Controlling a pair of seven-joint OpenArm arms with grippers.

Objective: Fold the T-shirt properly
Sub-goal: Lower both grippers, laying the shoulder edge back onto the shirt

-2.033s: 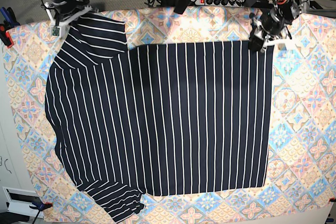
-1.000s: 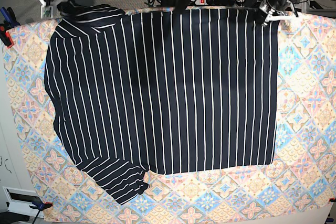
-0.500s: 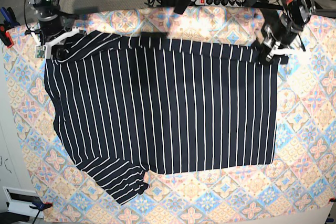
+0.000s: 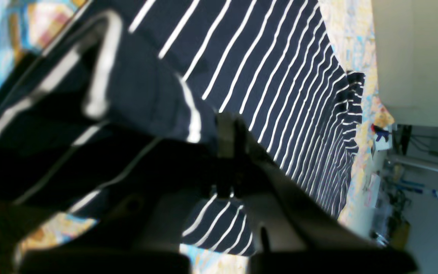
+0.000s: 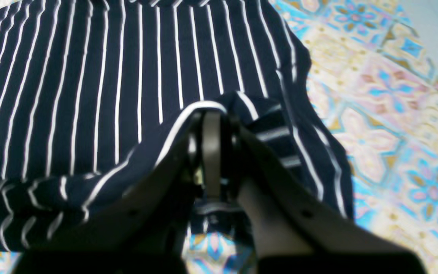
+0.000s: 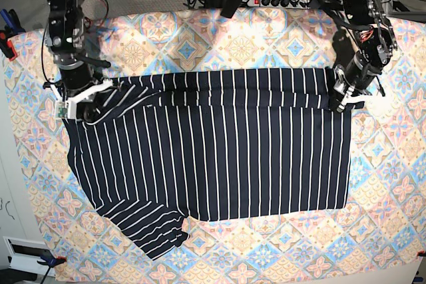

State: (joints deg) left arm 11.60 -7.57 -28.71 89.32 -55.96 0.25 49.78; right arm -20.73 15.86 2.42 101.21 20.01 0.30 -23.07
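Both hands clamped the T-shirt (image 6: 213, 151): left hand (image 6: 341, 100), right hand (image 6: 83, 106); folded edge across, free half probably toward me.

Navy T-shirt (image 6: 213, 151) with thin white stripes, spread flat on patterned cloth. Edge at 12 o'clock folded over in a narrow band. One sleeve points toward 7 o'clock.

The T-shirt (image 6: 213, 151) covers the middle of the worktop (image 6: 393, 184). Bare patterned cloth lies open along the far edge above the folded band, down the base view's right side and along the near edge. Both arms stand over the shirt's far corners: the left tool (image 6: 341, 101) and right tool (image 6: 78, 108) block those spots.
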